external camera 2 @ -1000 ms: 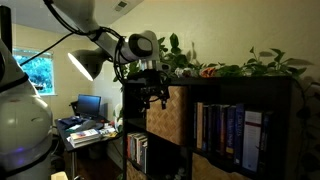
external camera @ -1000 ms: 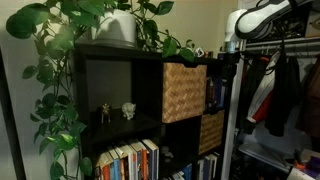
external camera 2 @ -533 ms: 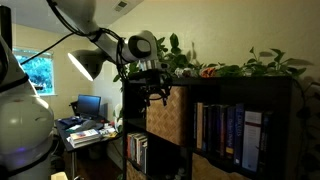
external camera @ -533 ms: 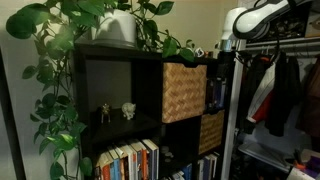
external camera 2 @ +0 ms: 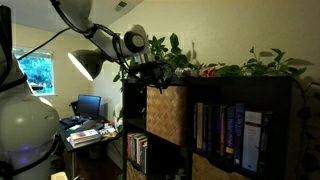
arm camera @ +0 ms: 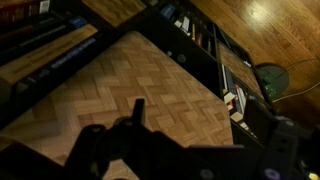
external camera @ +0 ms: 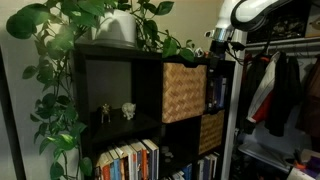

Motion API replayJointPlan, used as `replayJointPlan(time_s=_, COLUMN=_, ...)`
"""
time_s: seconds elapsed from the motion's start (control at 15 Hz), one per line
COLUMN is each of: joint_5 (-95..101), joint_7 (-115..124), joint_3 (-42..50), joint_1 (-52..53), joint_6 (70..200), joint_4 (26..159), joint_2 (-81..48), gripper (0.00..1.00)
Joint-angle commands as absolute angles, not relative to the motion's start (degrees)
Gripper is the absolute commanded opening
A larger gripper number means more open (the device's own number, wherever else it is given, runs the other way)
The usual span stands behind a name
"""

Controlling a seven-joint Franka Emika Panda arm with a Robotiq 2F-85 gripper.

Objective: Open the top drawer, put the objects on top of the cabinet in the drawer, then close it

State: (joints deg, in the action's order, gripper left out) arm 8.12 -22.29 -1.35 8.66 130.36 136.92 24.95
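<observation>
The cabinet (external camera: 150, 62) (external camera 2: 240, 90) is a black cube-shelf unit. The top drawer (external camera: 184, 92) (external camera 2: 167, 112) is a tan wicker bin filling an upper cube, and its weave (arm camera: 120, 85) fills most of the wrist view. A few tiny objects (external camera: 197, 50) (external camera 2: 207, 71) lie on the cabinet's top among leaves, their details unclear. My gripper (external camera: 221, 38) (external camera 2: 150, 70) (arm camera: 205, 125) hangs at the level of the cabinet's top edge, just above the bin's upper front. It is open and holds nothing.
A white plant pot (external camera: 120, 28) with trailing vines (external camera: 55, 70) stands on the cabinet. Two figurines (external camera: 115, 111) sit in an open cube above books (external camera: 125, 160), near a smaller darker bin (external camera: 211, 130). Clothes (external camera: 285, 90) hang nearby. There is also a lamp (external camera 2: 85, 62) and a desk (external camera 2: 85, 125).
The gripper has risen from in front of the wicker bin's upper part to the cabinet's top edge. It stays open; nothing else moved.
</observation>
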Motion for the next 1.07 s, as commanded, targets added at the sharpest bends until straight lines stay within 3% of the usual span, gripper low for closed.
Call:
replayJointPlan(time_s=0.0, joint_5=10.9, joint_7=-27.2, joint_3=-2.0, joint_1=9.9, joint_6=136.9, joint_4=137.1, joint_2=25.1, gripper=1.0)
replayJointPlan(time_s=1.0, joint_5=12.1, joint_7=-29.6, joint_3=-2.8, joint_1=11.2, joint_6=143.8, joint_4=135.8, joint_2=22.4, gripper=1.0)
